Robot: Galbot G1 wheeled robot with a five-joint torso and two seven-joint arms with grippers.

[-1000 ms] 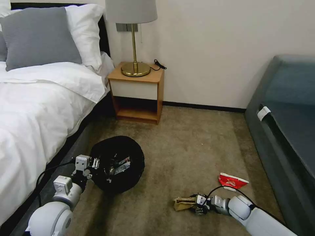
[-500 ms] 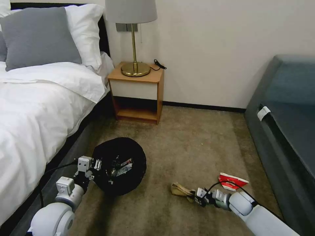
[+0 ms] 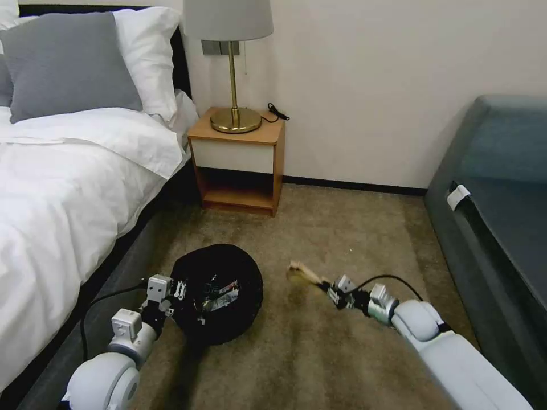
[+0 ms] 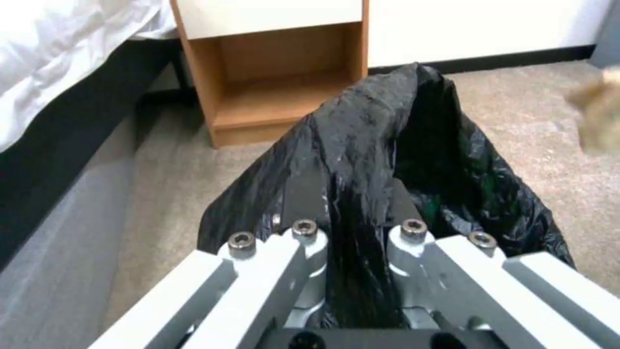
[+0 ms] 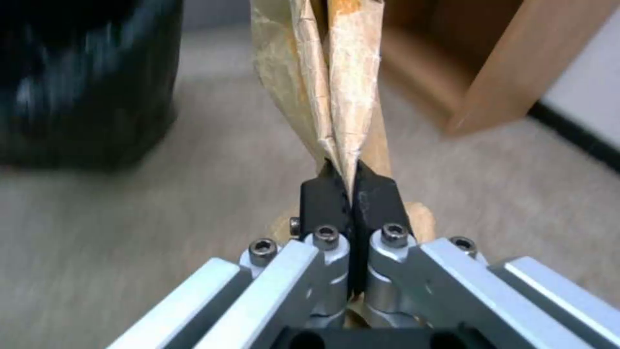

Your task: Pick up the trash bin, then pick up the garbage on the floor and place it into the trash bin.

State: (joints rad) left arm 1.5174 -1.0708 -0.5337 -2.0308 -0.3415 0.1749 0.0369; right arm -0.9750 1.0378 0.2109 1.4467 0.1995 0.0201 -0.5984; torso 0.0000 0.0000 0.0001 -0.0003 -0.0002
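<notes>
Black-lined trash bin [image 3: 219, 293], gripped by left gripper [image 3: 191, 296], holds litter.

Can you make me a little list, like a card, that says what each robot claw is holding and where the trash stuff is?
left claw: shut on the rim of the trash bin, by the bed
right claw: pinching the tan paper carton, lifted off the floor
carton position: right of the bin, not over it yet
inside the bin: some litter pieces already there
nearby: nightstand with a lamp, by the wall
</notes>
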